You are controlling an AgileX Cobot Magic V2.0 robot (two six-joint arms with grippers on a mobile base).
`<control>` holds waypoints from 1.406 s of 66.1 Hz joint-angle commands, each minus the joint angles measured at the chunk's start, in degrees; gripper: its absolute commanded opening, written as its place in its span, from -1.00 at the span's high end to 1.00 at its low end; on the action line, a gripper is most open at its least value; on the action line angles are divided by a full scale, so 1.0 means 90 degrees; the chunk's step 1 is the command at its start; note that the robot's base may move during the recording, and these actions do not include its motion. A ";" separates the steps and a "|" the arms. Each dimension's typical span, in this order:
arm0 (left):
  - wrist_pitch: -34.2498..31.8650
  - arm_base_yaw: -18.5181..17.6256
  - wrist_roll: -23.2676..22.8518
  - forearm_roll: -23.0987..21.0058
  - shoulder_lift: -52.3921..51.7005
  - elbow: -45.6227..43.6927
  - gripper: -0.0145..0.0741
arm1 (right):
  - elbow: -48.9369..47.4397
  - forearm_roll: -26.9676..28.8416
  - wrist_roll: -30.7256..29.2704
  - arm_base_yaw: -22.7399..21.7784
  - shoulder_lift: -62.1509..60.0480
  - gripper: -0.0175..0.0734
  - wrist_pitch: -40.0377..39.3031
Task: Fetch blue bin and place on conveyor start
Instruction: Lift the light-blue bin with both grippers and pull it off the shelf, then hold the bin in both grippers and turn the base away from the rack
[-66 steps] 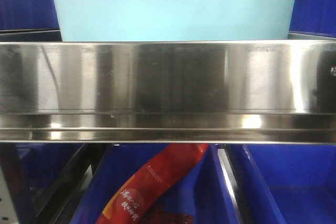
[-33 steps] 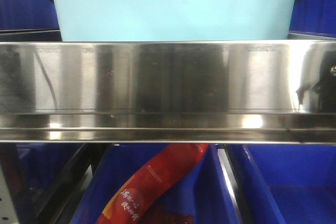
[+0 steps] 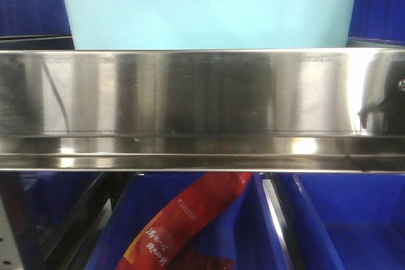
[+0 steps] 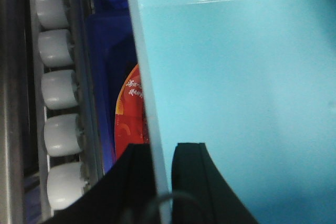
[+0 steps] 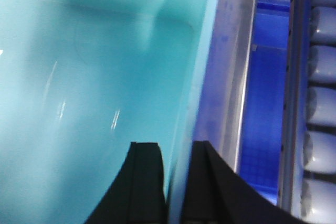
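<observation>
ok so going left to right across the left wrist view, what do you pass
steel rail → row of white rollers → dark blue bin → red packet → pale turquoise bin

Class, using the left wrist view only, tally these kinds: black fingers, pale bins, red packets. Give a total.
black fingers: 2
pale bin: 1
red packet: 1
Total: 4

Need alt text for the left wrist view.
The left gripper's black jaws clamp the wall of a pale turquoise plastic bin, one inside, one outside. Beside it: white rollers, and a red printed packet in a dark blue bin.
</observation>
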 commanded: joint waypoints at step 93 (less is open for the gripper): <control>-0.0565 -0.0077 0.0044 -0.0083 -0.2726 -0.0070 0.92 | -0.0065 0.0185 -0.0086 0.0033 -0.2651 0.95 0.0104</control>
